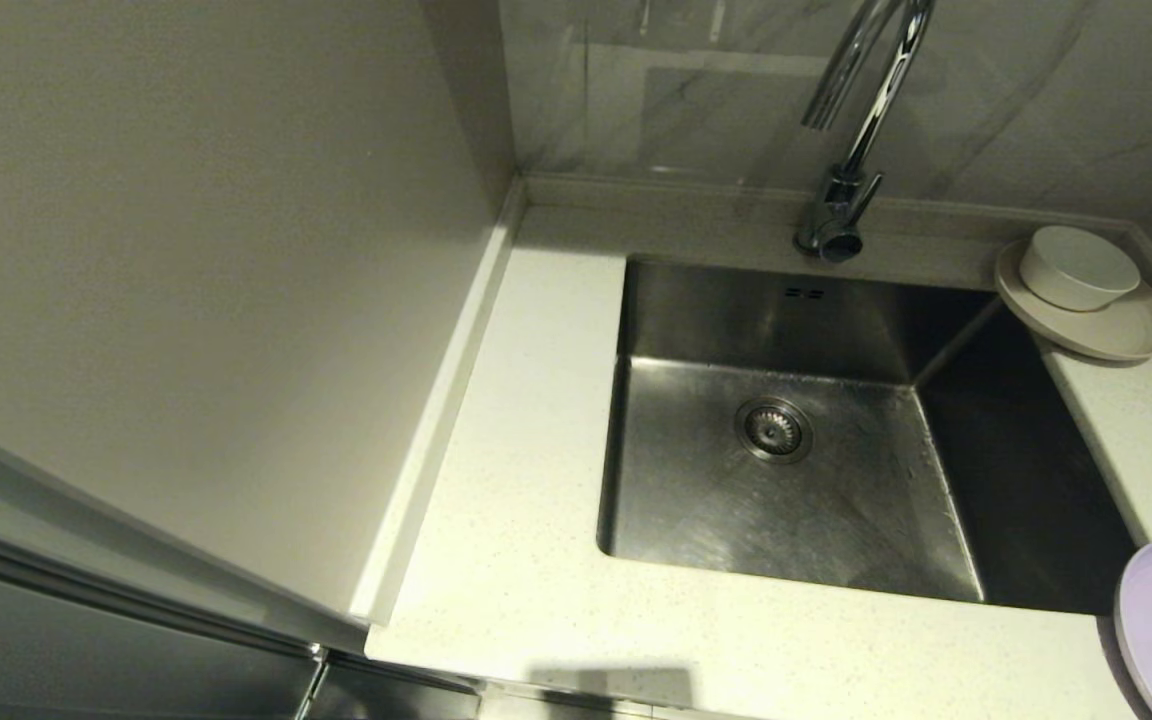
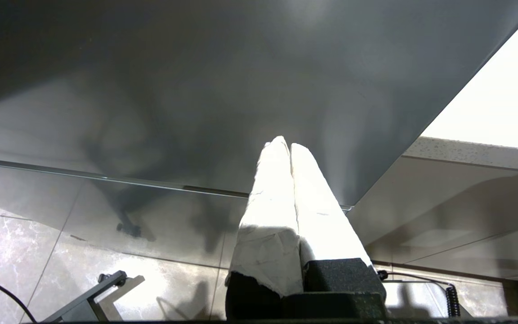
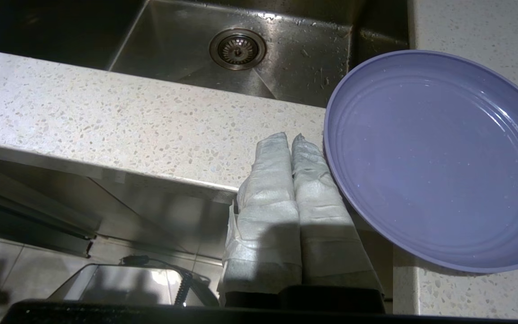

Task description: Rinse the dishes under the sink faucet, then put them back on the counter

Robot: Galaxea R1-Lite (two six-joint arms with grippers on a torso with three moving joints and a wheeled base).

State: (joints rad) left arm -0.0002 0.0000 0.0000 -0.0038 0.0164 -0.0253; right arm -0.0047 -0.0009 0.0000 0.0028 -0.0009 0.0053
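Lilac plate at counter edge, five o'clock of sink; white bowl on beige plate, one o'clock. Both my grippers clenched, empty, parked below counter. Step: none begun. Next: reach, unclench, take plate rim.

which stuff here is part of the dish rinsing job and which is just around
Part of the job:
- white bowl, sitting on the beige plate at the counter's far right corner
- lilac plate on the counter, near right
- sink, nothing in it
- chrome faucet

Just around:
- grey side wall panel
- marble backsplash
- tiled floor
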